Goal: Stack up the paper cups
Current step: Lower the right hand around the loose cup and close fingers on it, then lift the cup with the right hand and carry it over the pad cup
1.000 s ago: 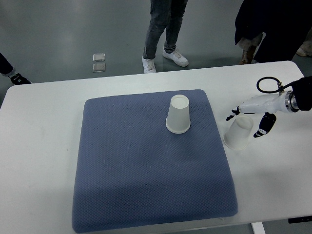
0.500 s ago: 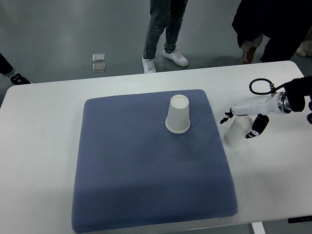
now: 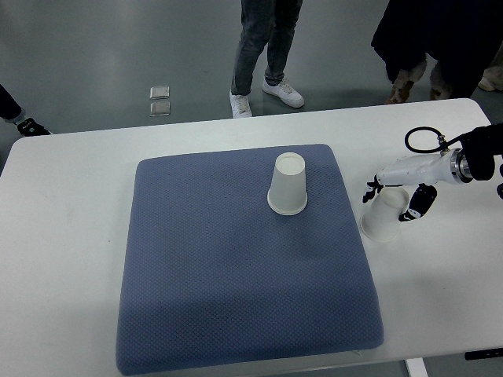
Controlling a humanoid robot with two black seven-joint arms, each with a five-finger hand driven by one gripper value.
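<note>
Two smooth tapered paper cups (image 3: 288, 184), dimpled pad (image 3: 236, 267)

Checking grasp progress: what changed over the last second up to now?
The right robot hand slid slightly left and settled over the top of the cup on the table, fingers straddling it; whether it grips yet isn't clear. That cup looks unmoved, still upside down on the table beside the pad. The cup on the pad is unchanged, upside down. The people behind shifted a little.

One cup (image 3: 288, 185) on mat (image 3: 236, 267) (another (image 3: 385, 216) beside)
</note>
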